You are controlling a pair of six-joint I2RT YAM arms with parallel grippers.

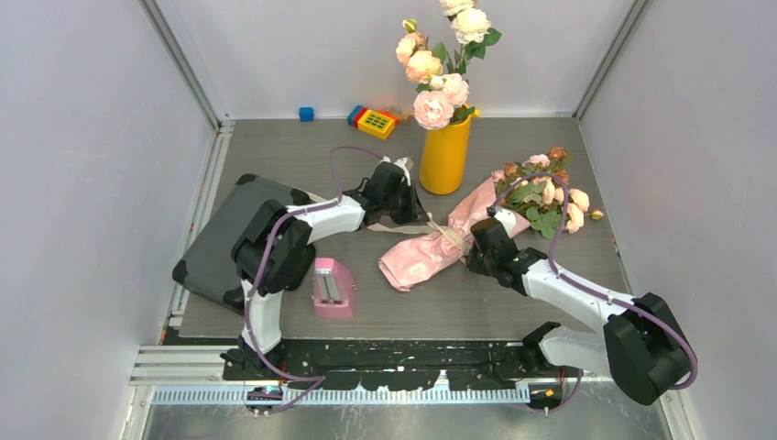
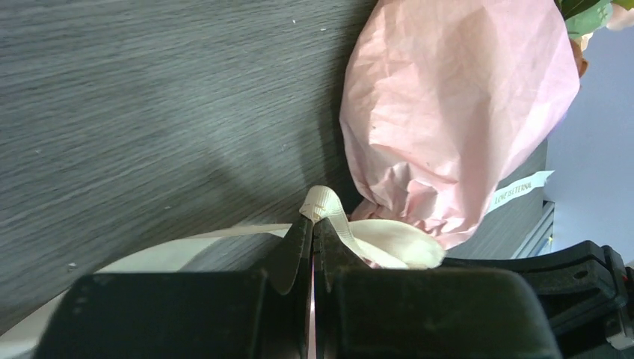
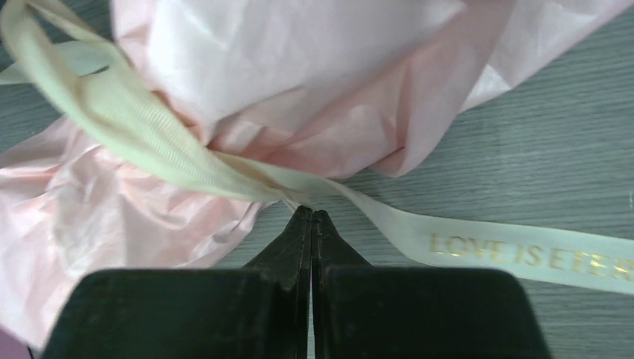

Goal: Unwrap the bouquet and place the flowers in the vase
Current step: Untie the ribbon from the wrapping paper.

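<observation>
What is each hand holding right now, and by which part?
Both pinch the beige fabric ribbon tied round the pink crinkled-paper bouquet: the left hand on a loop of it, the right hand where its printed tail leaves the wrap.

Bright, even light is falling from above, casting only soft shadows on the table (image 1: 440,312), while the bouquet (image 3: 299,75) paper is glaring pale and the ribbon (image 3: 112,123) is blurring close to the right wrist lens.
</observation>
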